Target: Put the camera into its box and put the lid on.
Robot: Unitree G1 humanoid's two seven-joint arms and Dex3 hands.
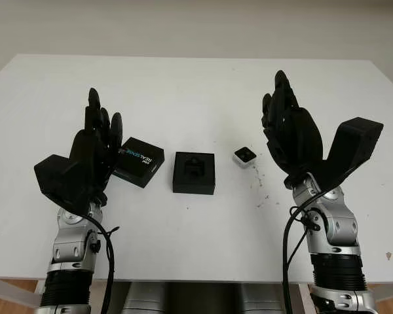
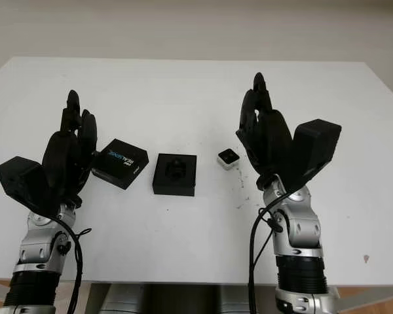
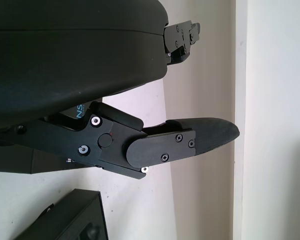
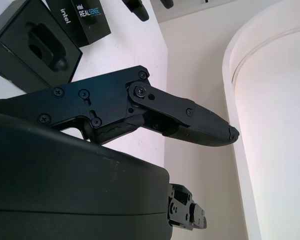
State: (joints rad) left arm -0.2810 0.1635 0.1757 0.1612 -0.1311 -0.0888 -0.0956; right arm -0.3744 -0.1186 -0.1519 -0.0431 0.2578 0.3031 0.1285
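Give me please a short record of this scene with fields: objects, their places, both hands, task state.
camera: small white cube-shaped camera, on the white table, right of the box
box: open black square box with moulded insert, centre, empty
lid: black printed cardboard lid, left of the box, beside the left hand
left robot hand: open, raised, holds nothing
right robot hand: open, raised, right of the camera
task state: not begun

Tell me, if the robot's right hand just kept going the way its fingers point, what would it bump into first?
Probably nothing on the table. The open right hand points up and away over bare table; the small camera sits beside it, off that line. Depth is hard to judge.
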